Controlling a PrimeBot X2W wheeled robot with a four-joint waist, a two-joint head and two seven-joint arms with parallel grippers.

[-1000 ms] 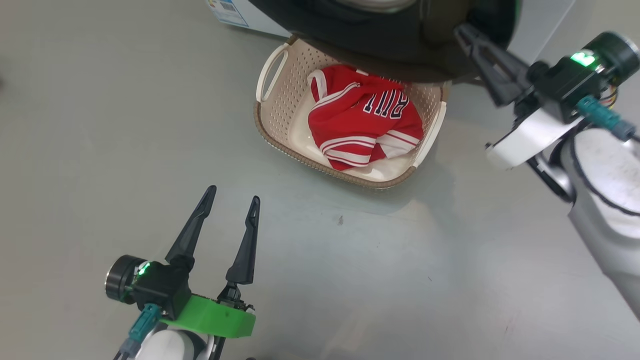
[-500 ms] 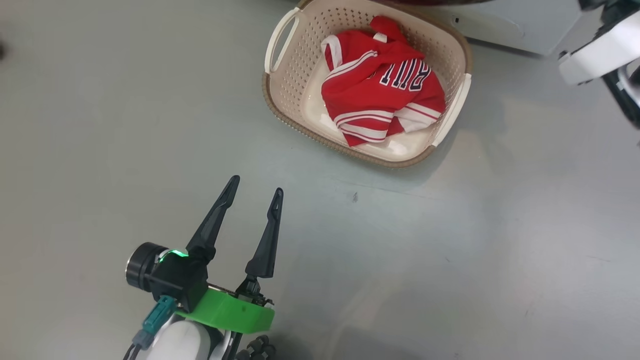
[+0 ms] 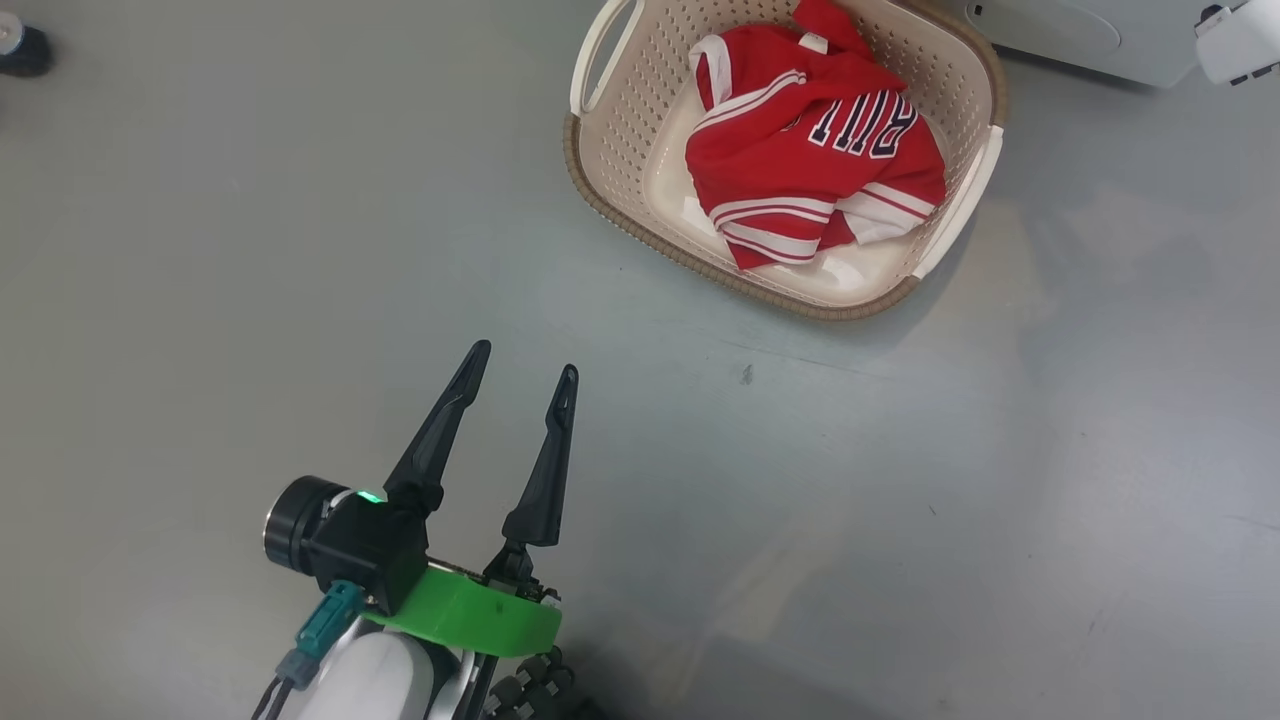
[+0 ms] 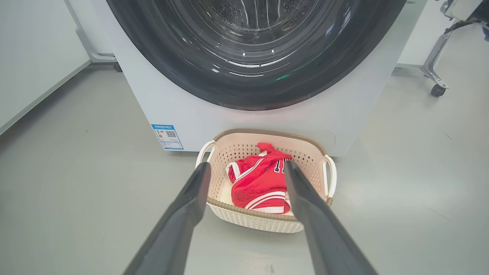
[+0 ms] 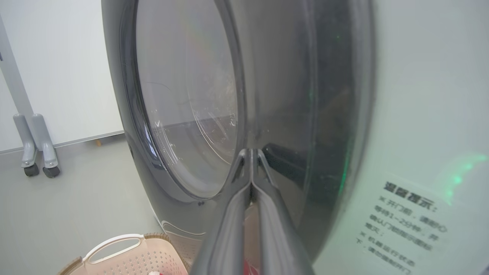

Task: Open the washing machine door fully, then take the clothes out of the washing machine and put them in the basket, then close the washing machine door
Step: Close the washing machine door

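Observation:
The cream basket [image 3: 620,130] stands on the floor with the red and white clothes [image 3: 800,170] heaped inside it. My left gripper [image 3: 525,358] hovers open and empty over the floor, well short of the basket. Its wrist view looks between its fingers [image 4: 247,165] at the basket [image 4: 252,221], the clothes [image 4: 256,183] and the washing machine [image 4: 214,118]. The washing machine door [image 4: 248,91] lies against the machine's front. My right gripper [image 5: 251,151] is shut, its tips at the door's black rim [image 5: 282,95].
The washer's base [image 3: 1060,35] sits just behind the basket. A blue-bordered sticker [image 4: 167,136] marks its lower front, and a text label [image 5: 408,225] its front beside the door. Grey wheeled legs [image 5: 36,152] and a caster [image 4: 437,89] stand to either side. A small dark object [image 3: 20,45] sits far left.
The head view has shifted, so the basket now shows higher and further right. The black door that overhung the basket, with my right gripper at its edge, has left that view.

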